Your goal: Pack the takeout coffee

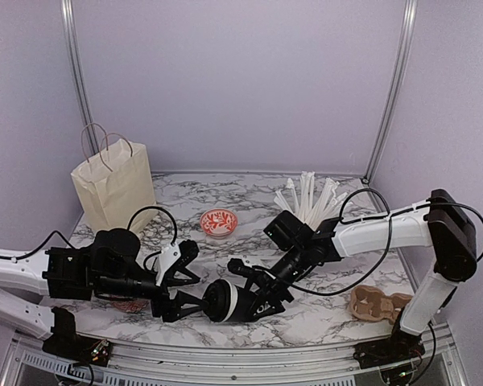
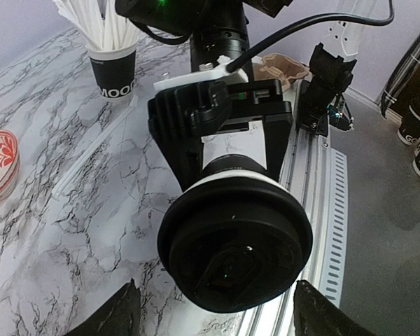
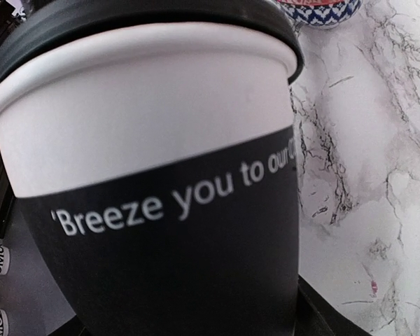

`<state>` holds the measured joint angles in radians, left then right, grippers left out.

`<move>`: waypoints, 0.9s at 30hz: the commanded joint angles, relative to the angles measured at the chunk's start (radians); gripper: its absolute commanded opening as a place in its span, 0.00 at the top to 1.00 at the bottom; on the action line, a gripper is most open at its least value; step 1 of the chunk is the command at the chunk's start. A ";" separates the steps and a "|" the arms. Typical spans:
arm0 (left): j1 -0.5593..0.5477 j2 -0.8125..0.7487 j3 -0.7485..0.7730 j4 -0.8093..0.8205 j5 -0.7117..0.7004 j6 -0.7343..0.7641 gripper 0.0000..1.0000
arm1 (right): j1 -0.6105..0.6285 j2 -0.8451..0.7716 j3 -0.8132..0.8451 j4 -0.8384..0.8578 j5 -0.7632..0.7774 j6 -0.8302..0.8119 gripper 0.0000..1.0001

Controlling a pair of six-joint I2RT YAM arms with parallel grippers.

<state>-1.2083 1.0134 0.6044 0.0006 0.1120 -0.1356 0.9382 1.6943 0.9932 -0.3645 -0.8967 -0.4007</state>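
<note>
The takeout coffee cup (image 1: 235, 301) is black with a white band and white print. It lies tipped on its side, held a little above the table. Its black lid (image 1: 215, 301) is on and faces left. My right gripper (image 1: 262, 299) is shut on the cup's body. The cup fills the right wrist view (image 3: 161, 224), with the lid's rim (image 3: 126, 17) at the top. My left gripper (image 1: 190, 285) is open. In the left wrist view its fingertips (image 2: 119, 315) stand either side of the lid (image 2: 234, 245), not touching it.
A paper bag (image 1: 113, 189) stands at the back left. A red patterned bowl (image 1: 219, 222) sits mid-table. A black cup of white straws (image 1: 310, 201) stands behind the right arm. A cardboard cup carrier (image 1: 378, 304) lies at the front right. The table's front edge (image 2: 315, 210) is close by.
</note>
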 commanded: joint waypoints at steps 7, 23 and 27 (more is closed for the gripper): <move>-0.058 0.093 0.072 0.059 0.025 0.032 0.24 | -0.001 -0.020 0.032 -0.002 -0.044 -0.003 0.31; -0.068 0.068 0.098 0.006 -0.014 0.038 0.24 | -0.001 -0.018 0.025 -0.005 -0.050 -0.008 0.30; -0.068 0.013 0.088 -0.046 -0.096 -0.021 0.20 | -0.001 -0.015 0.028 -0.005 -0.058 -0.014 0.30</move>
<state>-1.2713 1.0897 0.6666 0.0078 0.0956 -0.1120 0.9375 1.6943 0.9939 -0.3801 -0.9195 -0.3981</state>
